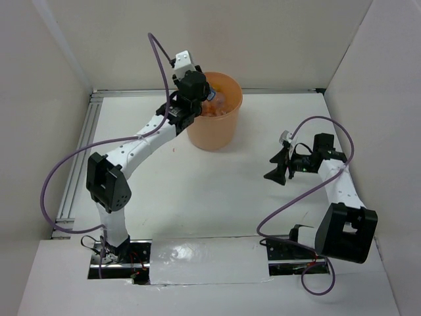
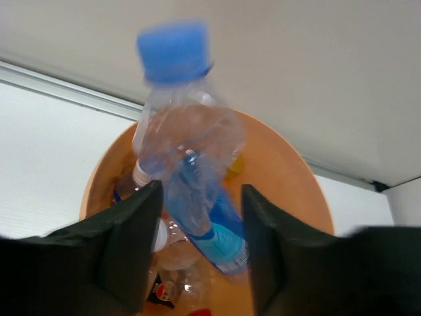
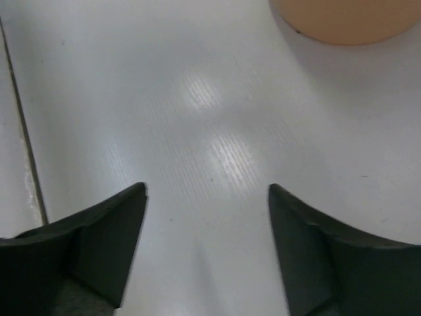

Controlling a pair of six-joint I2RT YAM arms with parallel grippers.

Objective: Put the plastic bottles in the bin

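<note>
Since the left claw (image 2: 200, 191) stands wide apart, gripping nothing, the small clear plastic bottle w/ blue cap and label (image 2: 187, 138) is loose between its fingers above the large round pale-orange plastic bin (image 2: 286, 178). Risk: tilted as it is, it may clip the rim, bounce onto the white surface (image 3: 197, 99). Bottle appears crumpled, blurred. Right claw (image 3: 207, 191): spread, empty.

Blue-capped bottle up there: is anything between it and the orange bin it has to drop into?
Nothing visible blocks it. The blue-capped bottle sits between the fingers of the left pincer, directly over the open mouth of the bin. Beneath it are only other bottles already lying inside.
</note>
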